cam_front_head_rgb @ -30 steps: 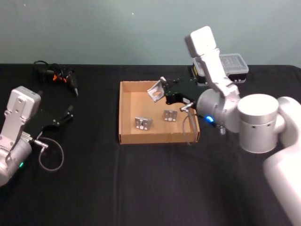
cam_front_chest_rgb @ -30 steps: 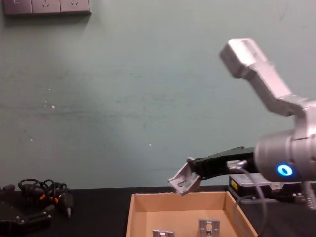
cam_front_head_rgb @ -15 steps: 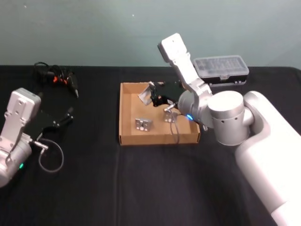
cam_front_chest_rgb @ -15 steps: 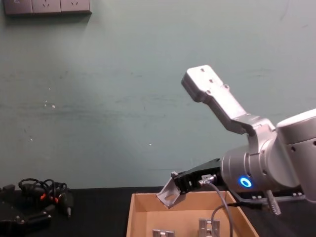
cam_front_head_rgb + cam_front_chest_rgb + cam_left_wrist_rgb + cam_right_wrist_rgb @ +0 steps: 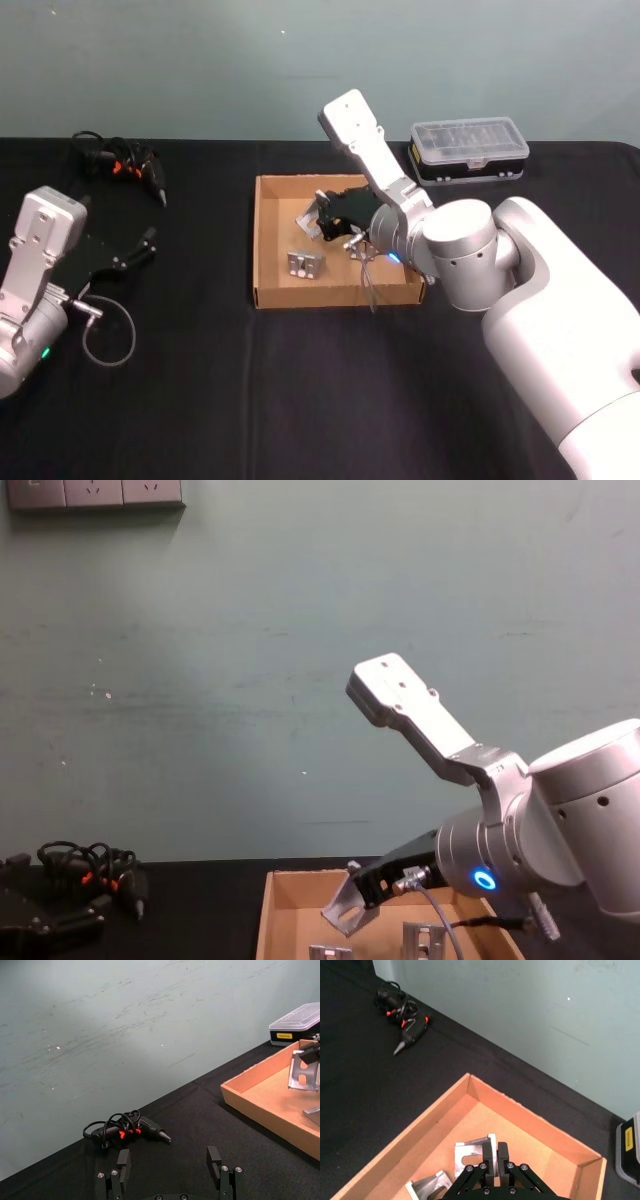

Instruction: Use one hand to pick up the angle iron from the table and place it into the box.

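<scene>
The right gripper (image 5: 325, 213) is clamped on an angle iron (image 5: 309, 217), held tilted above the floor of the box (image 5: 268, 240) toward its far side. Two other brackets (image 5: 305, 264) lie nearer; released from this height, the piece could bounce onto them or tip against the wall. The left gripper (image 5: 170, 1170) rests spread apart over the table (image 5: 200, 380) at left. The plastic case (image 5: 468, 150) at far right carries a yellow label, seemingly printed but unreadable
</scene>
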Controlling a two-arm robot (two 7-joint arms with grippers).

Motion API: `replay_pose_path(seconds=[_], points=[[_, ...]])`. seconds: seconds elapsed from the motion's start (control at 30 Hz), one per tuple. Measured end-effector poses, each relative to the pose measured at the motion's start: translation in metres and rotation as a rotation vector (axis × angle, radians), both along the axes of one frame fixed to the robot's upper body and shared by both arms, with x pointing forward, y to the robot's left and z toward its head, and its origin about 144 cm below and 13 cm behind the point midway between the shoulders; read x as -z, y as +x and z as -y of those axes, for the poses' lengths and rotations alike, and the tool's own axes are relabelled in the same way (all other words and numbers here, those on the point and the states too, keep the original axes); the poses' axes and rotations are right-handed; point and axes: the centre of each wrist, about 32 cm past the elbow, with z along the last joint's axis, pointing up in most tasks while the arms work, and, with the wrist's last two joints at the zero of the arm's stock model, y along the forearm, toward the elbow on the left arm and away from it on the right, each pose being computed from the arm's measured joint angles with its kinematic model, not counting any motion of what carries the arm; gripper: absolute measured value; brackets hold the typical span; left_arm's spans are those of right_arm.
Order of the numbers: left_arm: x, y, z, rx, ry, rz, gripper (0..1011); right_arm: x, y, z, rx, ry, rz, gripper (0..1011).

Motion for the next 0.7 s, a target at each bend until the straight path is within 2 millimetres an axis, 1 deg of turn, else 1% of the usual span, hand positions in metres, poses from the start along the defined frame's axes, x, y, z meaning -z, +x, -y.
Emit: replay_pose_path(seconds=[0.2,0.6,0.63,0.7], points=[[0.0,0.0,0.0,0.0,0.0,0.0,1000,0.0055,0.001,-0.0002,0.004,-0.016,-0.025,57],[0.0,0.0,0.0,0.0,0.0,0.0,1000,0.0082,0.003,0.0041,0.018,-0.019,-0.056,57],[0.0,0.0,0.0,0.0,0.0,0.0,1000,0.0084,0.003,0.0042,0.018,-0.02,-0.058,64],[0.0,0.0,0.0,0.0,0.0,0.0,1000,0.0085,0.003,0.0045,0.018,-0.022,-0.062,123]])
